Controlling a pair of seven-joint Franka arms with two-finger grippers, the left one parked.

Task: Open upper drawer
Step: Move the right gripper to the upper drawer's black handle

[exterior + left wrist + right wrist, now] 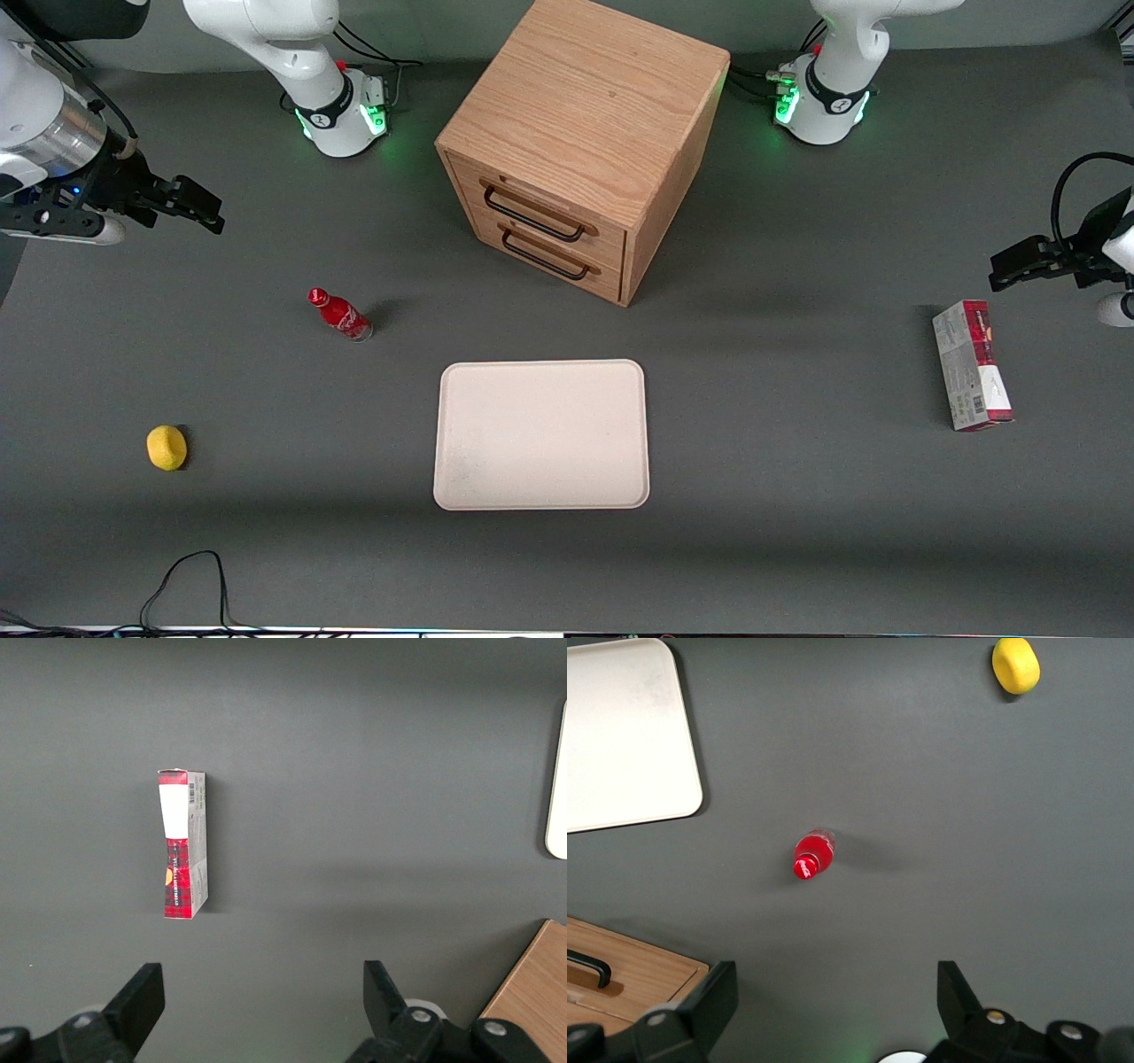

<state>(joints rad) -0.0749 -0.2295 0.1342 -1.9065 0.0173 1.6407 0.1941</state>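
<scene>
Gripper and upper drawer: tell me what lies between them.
Only bare table. In the front view nothing sits between the open gripper and the upper drawer; the red bottle stands nearer the camera.

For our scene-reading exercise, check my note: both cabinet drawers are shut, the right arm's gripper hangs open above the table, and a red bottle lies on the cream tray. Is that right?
One detail is wrong. The red bottle is not on the cream tray; the front view shows it standing on the bare table beside the tray. The rest holds: the upper drawer and lower drawer are shut, and the gripper hangs open above the table.
</scene>
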